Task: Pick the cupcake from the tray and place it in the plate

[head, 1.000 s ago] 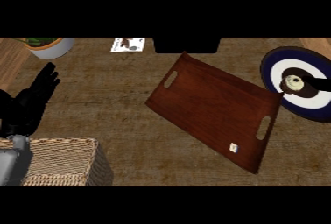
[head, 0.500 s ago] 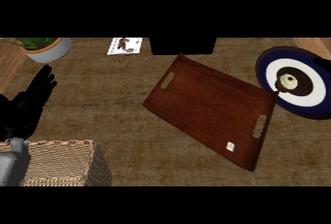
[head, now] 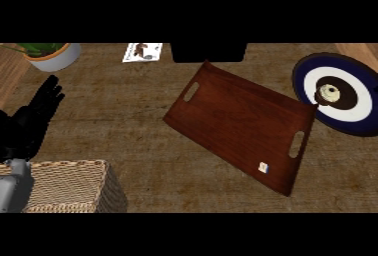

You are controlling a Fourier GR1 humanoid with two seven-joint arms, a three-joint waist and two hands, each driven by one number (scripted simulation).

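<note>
A cupcake [head: 331, 94] with dark frosting and a pale top stands on the dark brown middle of a blue-rimmed plate [head: 313, 75] at the right edge of the head view. Left of the plate lies a dark wooden tray [head: 229, 120] with two handle slots and only a small label near its lower corner. My left hand [head: 29, 122] rests open at the left edge, fingers straight and pointing up, far from tray and plate. No right hand shows.
A woven wicker basket [head: 70, 186] sits at the lower left beside my left forearm. A white pot with a green plant [head: 53, 55] stands at the upper left. A small card [head: 142, 51] and a black box [head: 209, 51] lie along the far edge.
The whole view has drifted: tray, plate and cupcake now sit slightly further left in the picture. My left hand stays open at the left edge.
</note>
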